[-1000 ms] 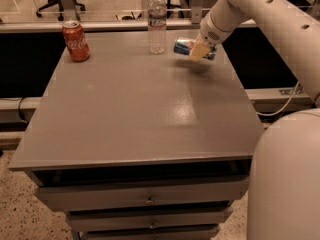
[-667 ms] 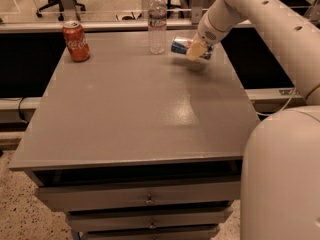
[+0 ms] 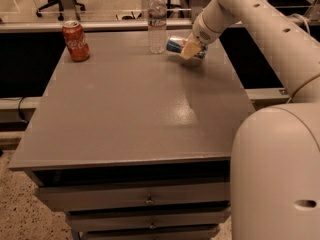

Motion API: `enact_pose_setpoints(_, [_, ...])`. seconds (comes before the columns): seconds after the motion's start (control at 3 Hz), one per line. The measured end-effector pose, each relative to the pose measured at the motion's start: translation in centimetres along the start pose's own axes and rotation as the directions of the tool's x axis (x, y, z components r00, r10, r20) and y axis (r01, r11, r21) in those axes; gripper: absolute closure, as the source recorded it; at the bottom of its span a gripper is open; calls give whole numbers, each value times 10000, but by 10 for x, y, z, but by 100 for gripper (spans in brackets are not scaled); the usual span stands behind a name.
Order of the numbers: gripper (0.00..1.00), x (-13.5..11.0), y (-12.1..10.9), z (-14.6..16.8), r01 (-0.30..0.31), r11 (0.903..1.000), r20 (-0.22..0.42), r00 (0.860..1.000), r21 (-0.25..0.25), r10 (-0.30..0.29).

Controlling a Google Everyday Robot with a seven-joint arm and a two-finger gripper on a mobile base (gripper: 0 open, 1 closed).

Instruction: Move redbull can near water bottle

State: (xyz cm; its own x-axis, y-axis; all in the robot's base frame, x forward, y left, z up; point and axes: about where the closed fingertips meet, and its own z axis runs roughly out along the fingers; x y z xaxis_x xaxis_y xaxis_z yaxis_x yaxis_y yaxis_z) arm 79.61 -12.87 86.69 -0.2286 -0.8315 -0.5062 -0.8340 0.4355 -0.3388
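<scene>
End effector (image 3: 191, 48) close beside water bottle (image 3: 157, 21)

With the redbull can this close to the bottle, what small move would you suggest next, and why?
Probably finish letting go of it. The redbull can lies sideways just right of the bottle, apart from it, so it seems near enough.

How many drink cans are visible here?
2. The orange-red cola can stands at the far left corner of the table. The redbull can lies sideways on the table, just right of the water bottle. None seems hidden.
</scene>
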Motion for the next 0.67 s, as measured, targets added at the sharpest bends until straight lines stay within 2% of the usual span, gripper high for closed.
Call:
enact_pose_setpoints(0.33, [4, -1, 0, 0, -22, 10000, 90, 10000, -17, 22])
enact_pose_setpoints(0.67, [0, -2, 0, 0, -11, 10000, 130, 9999, -42, 12])
